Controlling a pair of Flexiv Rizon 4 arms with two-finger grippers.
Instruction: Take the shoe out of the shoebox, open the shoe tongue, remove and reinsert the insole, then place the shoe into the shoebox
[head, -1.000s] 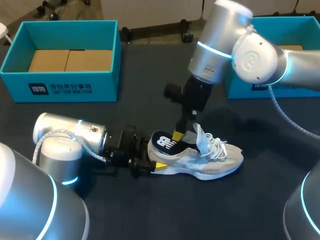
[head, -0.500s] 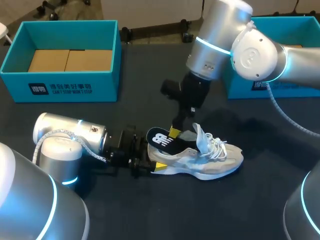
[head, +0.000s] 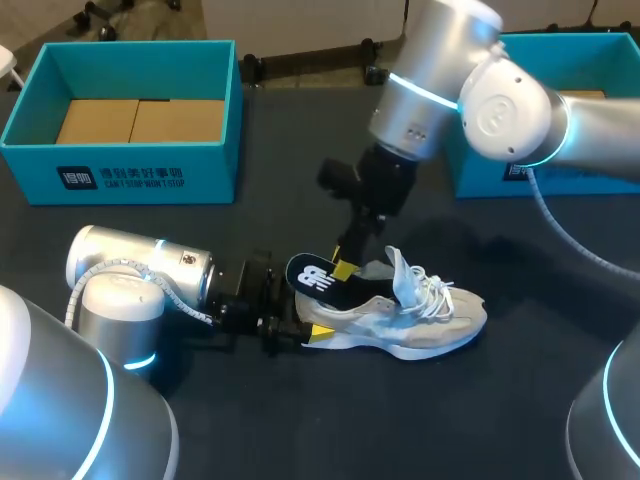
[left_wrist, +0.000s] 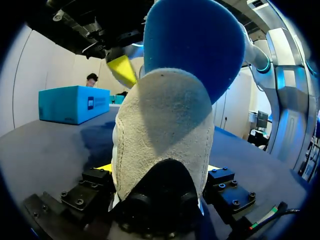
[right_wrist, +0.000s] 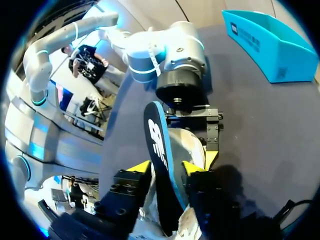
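Head view shows dark tabletop (head: 300, 430) spreading wide around the pale shoe (head: 410, 318), left gripper (head: 306, 322) clamping its heel, right gripper (head: 343, 268) pinching the black insole (head: 322, 283) tilted half out.

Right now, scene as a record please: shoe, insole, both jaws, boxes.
shoe: on its sole on the table, tongue raised
insole: heel end lifted out of the shoe, rest inside
left jaws: shut on the shoe's heel
right jaws: shut on the insole, above the shoe opening
left box, right box: blue, open, shoe in neither
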